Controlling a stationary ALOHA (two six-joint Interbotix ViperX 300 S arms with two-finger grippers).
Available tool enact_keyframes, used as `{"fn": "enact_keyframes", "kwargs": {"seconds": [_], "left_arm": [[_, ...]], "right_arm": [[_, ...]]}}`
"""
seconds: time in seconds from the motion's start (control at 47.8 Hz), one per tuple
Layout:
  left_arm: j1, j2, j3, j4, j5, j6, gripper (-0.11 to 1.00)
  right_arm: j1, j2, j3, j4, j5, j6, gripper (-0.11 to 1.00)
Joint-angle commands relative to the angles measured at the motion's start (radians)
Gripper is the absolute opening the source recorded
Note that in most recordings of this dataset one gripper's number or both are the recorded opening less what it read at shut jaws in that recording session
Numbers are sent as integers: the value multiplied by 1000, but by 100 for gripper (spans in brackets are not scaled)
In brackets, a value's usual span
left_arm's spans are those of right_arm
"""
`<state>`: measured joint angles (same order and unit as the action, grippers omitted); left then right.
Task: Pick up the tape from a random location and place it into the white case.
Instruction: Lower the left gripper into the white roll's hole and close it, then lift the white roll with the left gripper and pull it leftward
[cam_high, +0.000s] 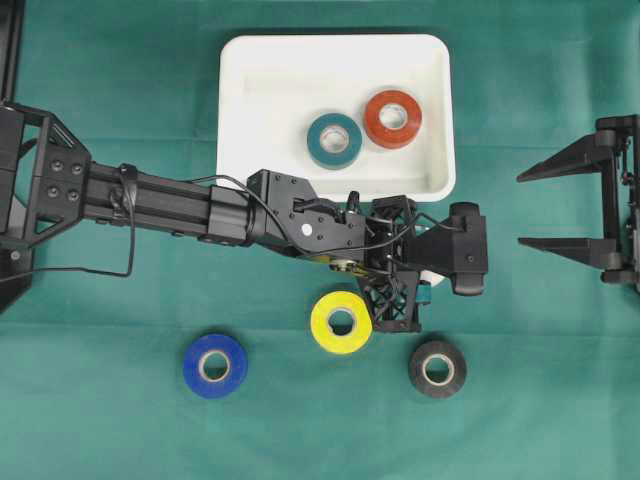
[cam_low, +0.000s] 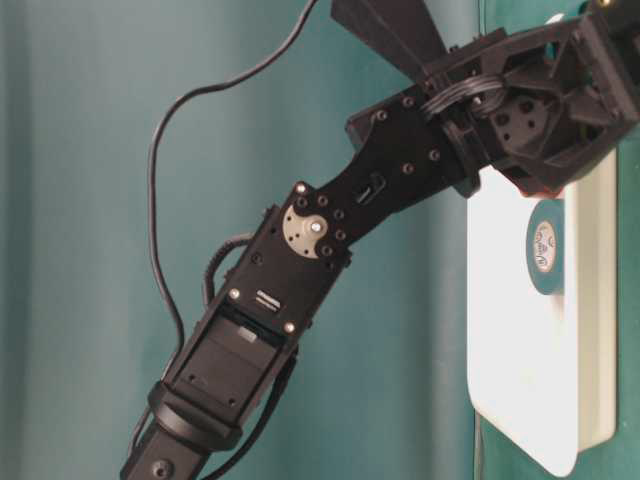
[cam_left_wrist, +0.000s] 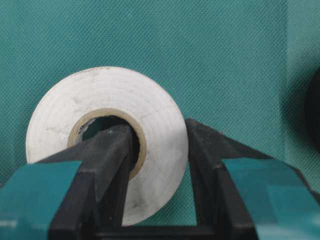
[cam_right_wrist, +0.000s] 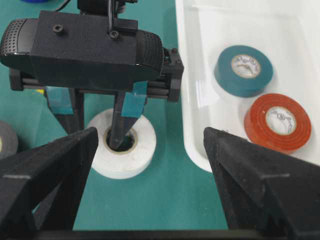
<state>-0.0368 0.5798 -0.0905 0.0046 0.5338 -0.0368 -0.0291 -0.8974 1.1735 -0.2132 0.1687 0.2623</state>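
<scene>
Left wrist view: our left gripper (cam_left_wrist: 161, 165) clamps white tape roll (cam_left_wrist: 107, 137), one finger through core, beside white case (cam_right_wrist: 192, 90). Our right gripper (cam_right_wrist: 150, 175) gapes wide, holding nothing.

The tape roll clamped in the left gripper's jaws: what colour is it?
White tape roll, with a tan cardboard core; the left wrist view shows it best.

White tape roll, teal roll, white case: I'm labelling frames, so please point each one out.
white tape roll (cam_left_wrist: 107, 90), left wrist view, flat top face.
teal roll (cam_high: 334, 141), overhead view, top face.
white case (cam_high: 270, 90), overhead view, bare floor.
</scene>
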Motion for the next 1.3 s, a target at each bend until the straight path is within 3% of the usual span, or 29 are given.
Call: {"fn": "enact_keyframes", "kwargs": {"seconds": [0.0, 0.69, 1.275], "left_arm": [[-18, -49, -14, -3, 20, -2, 27], [-17, -278, -20, 6, 140, 6, 26], [-21, -356, -138, 6, 336, 15, 26]], "right_arm": [[-2, 6, -17, -3, -6, 0, 85], [-2, 6, -20, -3, -5, 0, 85], [0, 5, -21, -2, 0, 0, 85]]}}
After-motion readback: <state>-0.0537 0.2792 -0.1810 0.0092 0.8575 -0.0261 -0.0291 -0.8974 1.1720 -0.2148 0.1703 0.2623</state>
